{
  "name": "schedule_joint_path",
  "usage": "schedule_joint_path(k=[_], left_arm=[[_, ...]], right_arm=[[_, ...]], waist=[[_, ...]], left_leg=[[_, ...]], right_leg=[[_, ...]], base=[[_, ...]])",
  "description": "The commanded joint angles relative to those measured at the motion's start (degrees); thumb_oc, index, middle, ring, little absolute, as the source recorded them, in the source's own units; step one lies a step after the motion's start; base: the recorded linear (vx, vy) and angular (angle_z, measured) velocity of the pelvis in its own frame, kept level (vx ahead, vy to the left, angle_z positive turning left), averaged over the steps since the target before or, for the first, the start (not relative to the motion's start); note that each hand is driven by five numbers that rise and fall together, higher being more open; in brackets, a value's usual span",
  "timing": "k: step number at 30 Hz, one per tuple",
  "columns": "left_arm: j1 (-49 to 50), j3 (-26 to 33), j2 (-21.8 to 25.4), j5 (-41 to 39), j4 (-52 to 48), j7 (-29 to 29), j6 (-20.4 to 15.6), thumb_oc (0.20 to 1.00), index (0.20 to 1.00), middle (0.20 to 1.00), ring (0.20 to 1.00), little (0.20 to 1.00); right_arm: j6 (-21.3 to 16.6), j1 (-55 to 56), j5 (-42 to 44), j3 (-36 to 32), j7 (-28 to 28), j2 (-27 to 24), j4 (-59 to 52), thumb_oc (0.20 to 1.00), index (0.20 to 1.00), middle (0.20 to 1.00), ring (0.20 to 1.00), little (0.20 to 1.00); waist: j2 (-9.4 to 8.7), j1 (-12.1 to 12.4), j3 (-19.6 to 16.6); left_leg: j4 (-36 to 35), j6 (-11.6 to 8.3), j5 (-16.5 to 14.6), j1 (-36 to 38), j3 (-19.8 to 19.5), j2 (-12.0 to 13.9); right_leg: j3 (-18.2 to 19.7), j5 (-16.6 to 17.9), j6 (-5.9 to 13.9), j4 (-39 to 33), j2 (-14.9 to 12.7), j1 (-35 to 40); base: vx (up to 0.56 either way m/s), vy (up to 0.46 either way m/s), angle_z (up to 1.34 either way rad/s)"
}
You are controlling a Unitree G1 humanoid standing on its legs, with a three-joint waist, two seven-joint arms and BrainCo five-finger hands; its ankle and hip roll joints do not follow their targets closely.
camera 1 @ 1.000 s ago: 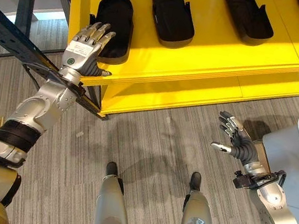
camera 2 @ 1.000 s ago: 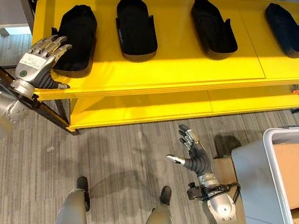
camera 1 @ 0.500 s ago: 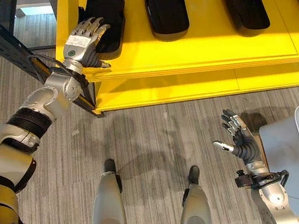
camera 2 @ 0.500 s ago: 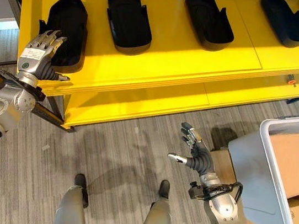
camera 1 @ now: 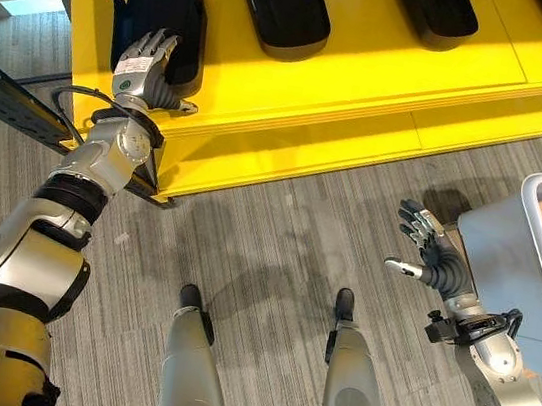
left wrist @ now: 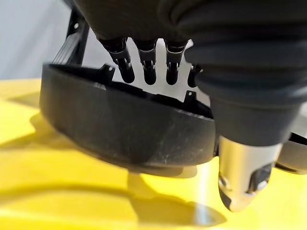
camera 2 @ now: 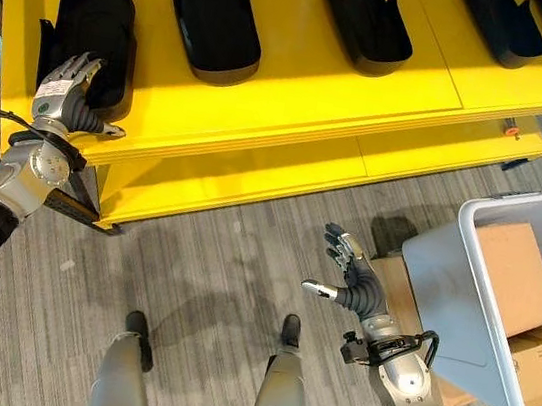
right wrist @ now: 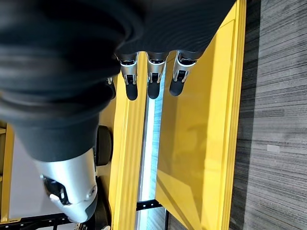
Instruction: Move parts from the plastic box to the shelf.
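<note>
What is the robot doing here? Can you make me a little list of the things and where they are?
shelf: yellow shelf, holding a row of black parts
leftmost black part: on the shelf's left end, upright on the yellow board
left hand: fingers straight, just above the near end of the leftmost black part
right hand: open, empty, held above the floor
plastic box: grey plastic box to the robot's right, tilted
in the box: brown cardboard boxes
floor: grey striped carpet
</note>
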Motion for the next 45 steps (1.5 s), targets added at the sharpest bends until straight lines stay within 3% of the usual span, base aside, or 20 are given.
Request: schedule_joint_path(k=[1, 26, 45], left_arm=[[-4.97, 0.92, 0.79, -2.39, 2.39, -0.06, -1.43, 1.000, 1.000, 1.000, 1.000, 1.000], [-9.27, 3.08, 1.49, -10.40, 13.12, -0.90, -0.86, 1.000, 1.000, 1.000, 1.000, 1.000], [-13.30, 7.46, -1.23, -22.50, 19.14, -1.36, 0.00, 1.000, 1.000, 1.000, 1.000, 1.000]], right_arm=[[-3.81, -0.81, 1.75, -2.14, -0.05, -3.62, -3.28, 1.000, 1.000, 1.000, 1.000, 1.000], [-3.41, 1.31, 3.36, -2.82, 1.44, -5.02, -4.45, 1.000, 1.000, 1.000, 1.000, 1.000], [-2.42, 3.26, 4.28, -3.16, 1.91, -6.26, -5.23, 1.000, 1.000, 1.000, 1.000, 1.000]], waist=[[-0.04, 0.37, -2.02], [-0.74, -0.62, -1.88], [-1.24, -1.65, -2.47]], left_leg=[[-5.47, -1.12, 6.74, 3.20, -1.99, 1.57], [-3.08, -0.88, 5.95, -0.18, -1.73, 1.86], [-1.88, -0.92, 5.51, -2.05, -1.43, 2.19]], right_leg=[[3.11, -1.78, 1.33, 8.67, -3.04, -0.51], [4.58, -1.37, 1.31, 9.93, -2.62, -4.34], [5.55, -0.95, 1.33, 10.42, -2.28, -6.72]], base=[[0.00, 0.000, 0.00], [0.00, 0.004, -0.02], [0.00, 0.005, -0.02]])
